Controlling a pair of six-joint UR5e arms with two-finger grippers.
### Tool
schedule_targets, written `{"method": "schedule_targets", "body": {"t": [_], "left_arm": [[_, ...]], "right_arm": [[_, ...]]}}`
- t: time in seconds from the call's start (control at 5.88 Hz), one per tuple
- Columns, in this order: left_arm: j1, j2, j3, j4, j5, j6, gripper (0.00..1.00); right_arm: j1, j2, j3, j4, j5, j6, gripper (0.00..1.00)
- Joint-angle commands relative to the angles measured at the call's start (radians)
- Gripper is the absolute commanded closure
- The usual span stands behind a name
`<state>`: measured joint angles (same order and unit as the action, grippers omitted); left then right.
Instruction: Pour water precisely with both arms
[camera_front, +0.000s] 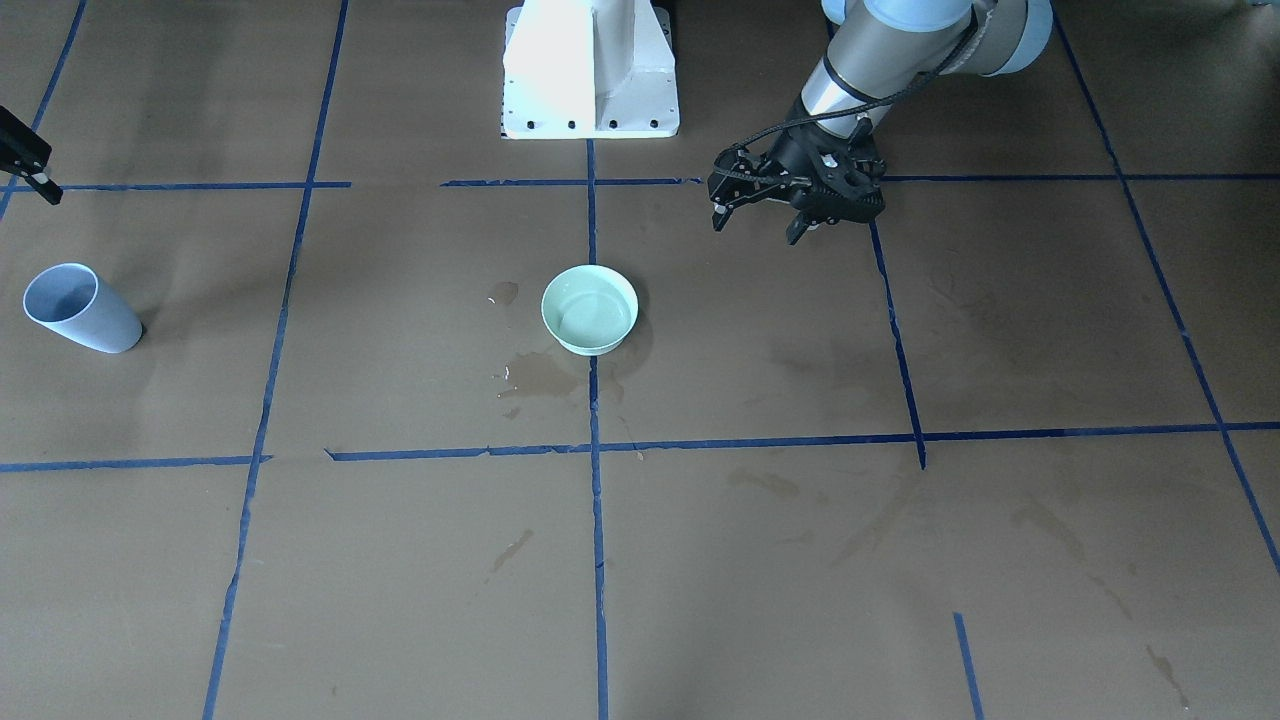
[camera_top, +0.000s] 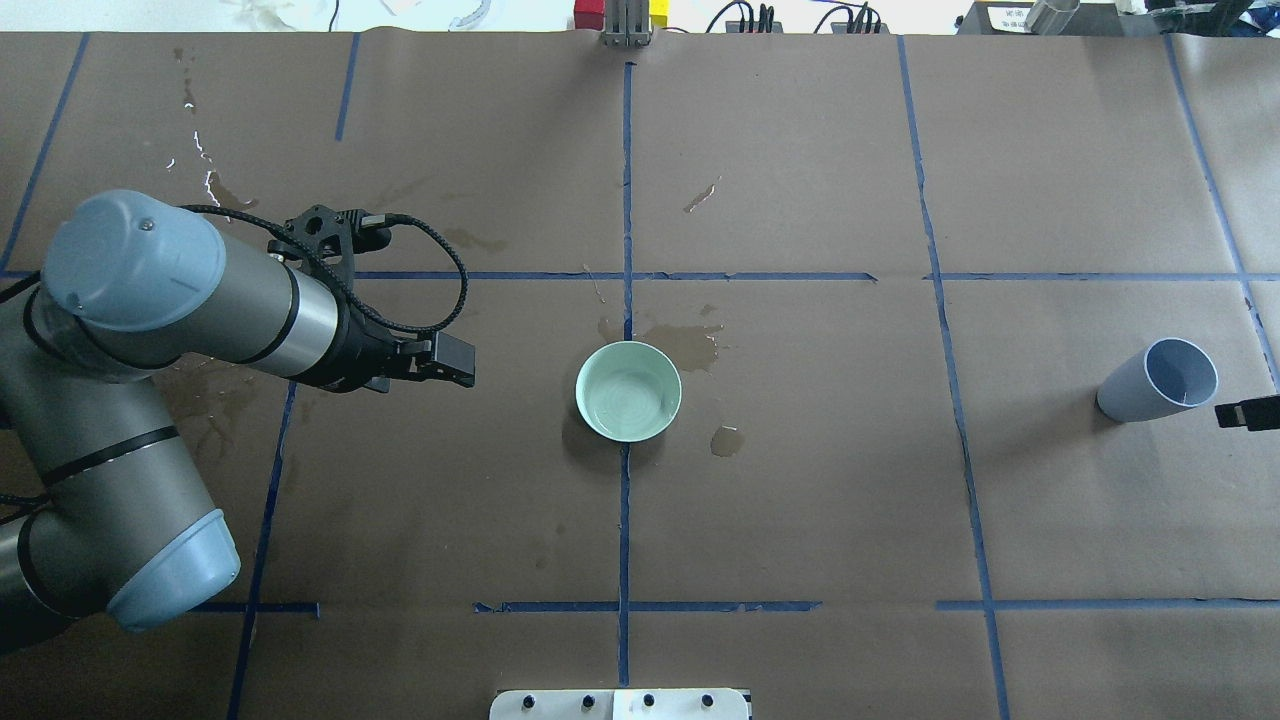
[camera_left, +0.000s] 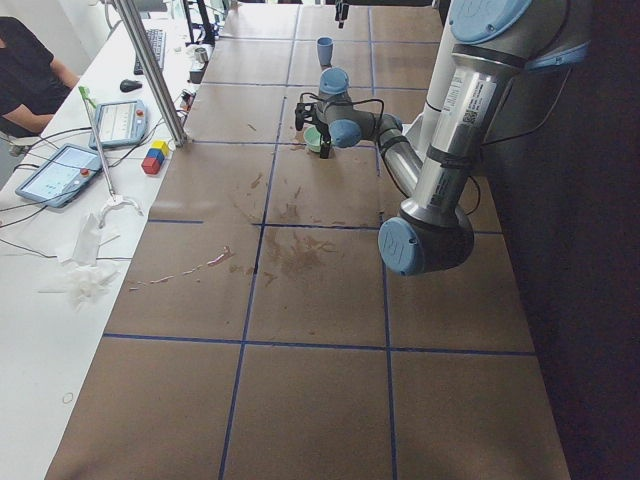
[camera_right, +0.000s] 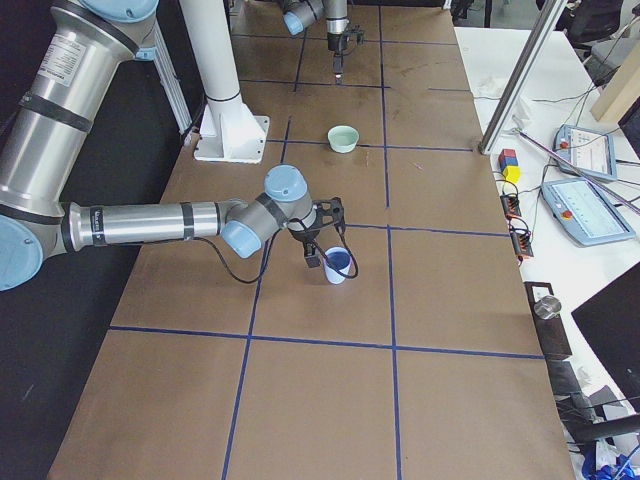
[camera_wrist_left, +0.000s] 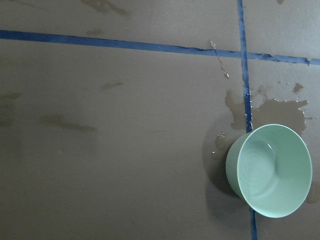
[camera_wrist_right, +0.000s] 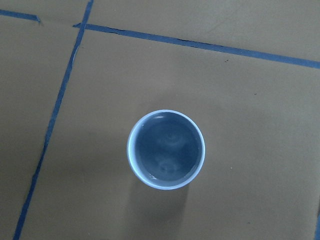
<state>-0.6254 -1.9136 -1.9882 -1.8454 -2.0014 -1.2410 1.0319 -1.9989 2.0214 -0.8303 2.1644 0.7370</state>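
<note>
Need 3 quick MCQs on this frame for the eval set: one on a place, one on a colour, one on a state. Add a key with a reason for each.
1. Where does the bowl stand?
A. on the centre tape line
B. at a far corner
C. by the left edge

2. What colour is the cup?
A. red
B. pale blue
C. yellow

3. How is the left gripper?
A. shut on the cup
B. shut on the bowl
C. open, holding nothing

Key:
1 A: the overhead view shows the tape line running under the bowl.
2 B: its wall and inside are pale blue in every view.
3 C: its fingers stand apart with nothing between them, away from the bowl.
</note>
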Motion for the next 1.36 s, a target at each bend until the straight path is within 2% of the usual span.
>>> {"method": "schedule_targets", "body": {"t": [0.0, 0.17, 0.34, 0.68, 1.02, 1.19], "left_arm": [[-0.011, 0.017, -0.011, 0.000, 0.001, 0.000, 0.01], [-0.014, 0.025, -0.009, 0.000, 0.003, 0.002, 0.01], [-0.016, 0.025, -0.011, 0.000, 0.001, 0.002, 0.01], [-0.022, 0.027, -0.009, 0.000, 0.001, 0.002, 0.01], [-0.022, 0.028, -0.009, 0.000, 0.001, 0.002, 0.01], [-0.022, 0.028, -0.009, 0.000, 0.001, 0.002, 0.01]], "right_arm": [[-0.216, -0.023, -0.001, 0.142, -0.240, 0.230, 0.00], [-0.267, -0.037, 0.000, 0.149, -0.324, 0.272, 0.00], [-0.405, -0.070, -0.001, 0.180, -0.523, 0.277, 0.00], [-0.426, -0.150, -0.001, 0.288, -0.610, 0.297, 0.00], [-0.459, -0.152, -0.012, 0.298, -0.731, 0.396, 0.00], [-0.470, -0.153, -0.013, 0.301, -0.736, 0.403, 0.00]]}}
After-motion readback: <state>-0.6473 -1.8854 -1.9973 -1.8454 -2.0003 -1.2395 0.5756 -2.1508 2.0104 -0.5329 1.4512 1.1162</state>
